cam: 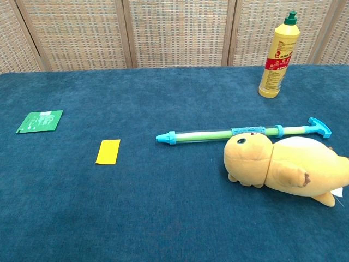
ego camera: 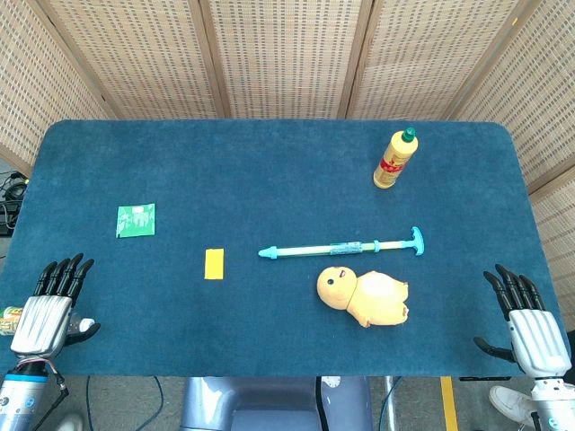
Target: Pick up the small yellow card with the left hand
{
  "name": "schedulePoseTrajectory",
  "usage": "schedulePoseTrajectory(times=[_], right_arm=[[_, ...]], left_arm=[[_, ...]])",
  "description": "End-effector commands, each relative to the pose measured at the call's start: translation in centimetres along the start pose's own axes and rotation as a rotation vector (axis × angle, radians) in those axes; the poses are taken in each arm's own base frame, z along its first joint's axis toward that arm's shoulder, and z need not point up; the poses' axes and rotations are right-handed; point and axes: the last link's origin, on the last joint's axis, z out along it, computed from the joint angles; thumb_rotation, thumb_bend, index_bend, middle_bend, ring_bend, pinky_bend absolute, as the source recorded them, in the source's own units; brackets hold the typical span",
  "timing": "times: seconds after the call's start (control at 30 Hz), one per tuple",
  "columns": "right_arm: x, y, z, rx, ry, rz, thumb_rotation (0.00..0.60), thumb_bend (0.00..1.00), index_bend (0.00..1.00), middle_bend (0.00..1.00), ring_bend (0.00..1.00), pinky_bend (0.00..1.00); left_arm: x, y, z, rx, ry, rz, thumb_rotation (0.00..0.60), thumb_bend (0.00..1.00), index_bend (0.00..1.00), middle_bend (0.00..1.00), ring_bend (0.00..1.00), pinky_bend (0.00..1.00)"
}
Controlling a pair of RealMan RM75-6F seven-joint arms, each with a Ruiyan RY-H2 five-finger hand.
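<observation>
Nothing done yet: small yellow card (ego camera: 214, 263) lies flat on the table (ego camera: 269, 162), roughly 2 o'clock from the left hand (ego camera: 49, 310), which is empty with fingers spread, reach, grasp and lift all pending.

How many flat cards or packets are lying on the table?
2. The small yellow card lies left of the water squirter. The green packet lies further left and a little farther back. Nothing seems to hide another.
</observation>
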Motion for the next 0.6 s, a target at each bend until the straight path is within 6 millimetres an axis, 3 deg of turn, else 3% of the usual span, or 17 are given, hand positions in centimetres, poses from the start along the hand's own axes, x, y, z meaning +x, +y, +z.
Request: schedulePoseTrajectory(times=[0.03,0.6], right_arm=[[-0.01,0.00,0.00,0.000,0.000,0.001,0.600,0.00,0.00,0.00,0.00,0.00],[0.11,0.02,0.05,-0.001,0.003,0.005,0.600,0.00,0.00,0.00,0.00,0.00]], left_arm=[[-0.01,0.00,-0.01,0.000,0.000,-0.001,0.600,0.08,0.00,0.00,0.00,0.00],[-0.26,0.15,0.21,-0.008,-0.009,-0.013,0.600,0.08,0.00,0.00,0.00,0.00]])
